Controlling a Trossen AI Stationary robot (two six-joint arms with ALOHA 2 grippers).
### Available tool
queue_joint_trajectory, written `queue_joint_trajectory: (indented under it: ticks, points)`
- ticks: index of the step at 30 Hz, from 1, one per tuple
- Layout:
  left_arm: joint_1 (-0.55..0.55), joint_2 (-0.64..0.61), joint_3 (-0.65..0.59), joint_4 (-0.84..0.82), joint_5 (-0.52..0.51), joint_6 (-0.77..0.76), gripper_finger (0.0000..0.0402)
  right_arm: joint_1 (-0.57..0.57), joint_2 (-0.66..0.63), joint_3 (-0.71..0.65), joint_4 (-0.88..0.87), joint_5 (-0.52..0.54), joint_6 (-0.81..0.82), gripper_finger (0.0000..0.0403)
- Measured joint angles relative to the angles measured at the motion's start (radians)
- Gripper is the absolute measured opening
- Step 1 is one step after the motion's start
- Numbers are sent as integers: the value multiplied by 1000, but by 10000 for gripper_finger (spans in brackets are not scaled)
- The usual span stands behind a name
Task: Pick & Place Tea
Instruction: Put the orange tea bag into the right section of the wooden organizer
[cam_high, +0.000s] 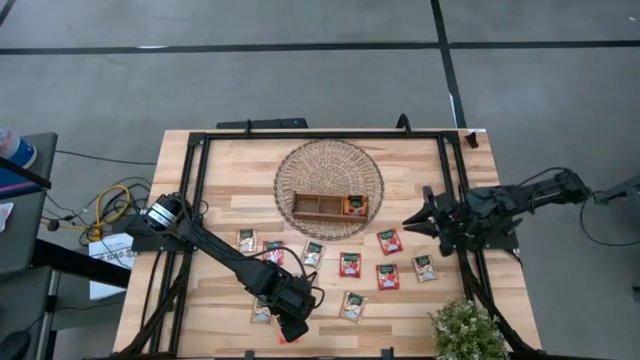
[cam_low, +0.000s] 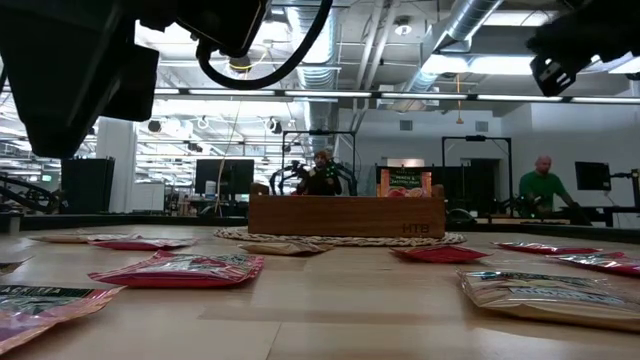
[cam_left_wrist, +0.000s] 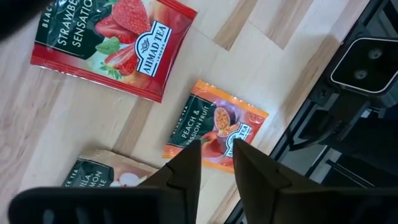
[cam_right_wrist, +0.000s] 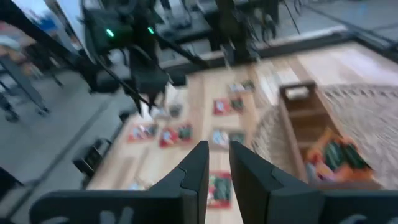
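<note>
Several tea sachets lie flat on the table in front of the wicker basket (cam_high: 329, 178), among them red ones (cam_high: 350, 263) and pale ones (cam_high: 352, 305). The wooden tray (cam_high: 330, 205) sits in the basket with an orange sachet (cam_high: 355, 205) in its right compartment. My left gripper (cam_high: 292, 328) is at the table's near edge, open by a narrow gap (cam_left_wrist: 216, 155) and pointing down over an orange peach sachet (cam_left_wrist: 214, 127). A red strawberry sachet (cam_left_wrist: 112, 43) and a pale green-topped one (cam_left_wrist: 102, 174) lie beside it. My right gripper (cam_high: 412, 222) hangs above the table right of the basket, narrowly open (cam_right_wrist: 217, 158) and empty. My left gripper comes from above with its fingertips (cam_left_wrist: 193, 149) over one edge of the orange peach sachet (cam_left_wrist: 211, 152), which lies flat on the table. I cannot tell whether they touch it.
A black frame (cam_high: 200, 180) runs along the table's left, far and right sides. A small green plant (cam_high: 465, 330) stands at the near right corner. Cables lie off the table's left edge (cam_high: 110, 205). People show in the room behind (cam_low: 543, 185).
</note>
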Motion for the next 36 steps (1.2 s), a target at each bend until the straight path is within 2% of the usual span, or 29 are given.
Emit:
queue_joint_trajectory:
  ticks: [8,17,26,36]
  points:
    - [0,0,0,0,0,0,110,-40,-109,-60,47,-79,1,56]
    - [0,0,0,-1,0,1,126,-60,-341,-127,44,-92,52,56]
    - [3,1,0,4,0,2,143,-60,-316,-135,38,-88,54,56]
    - [3,14,0,6,-29,24,190,-60,-316,-134,14,-86,53,56]
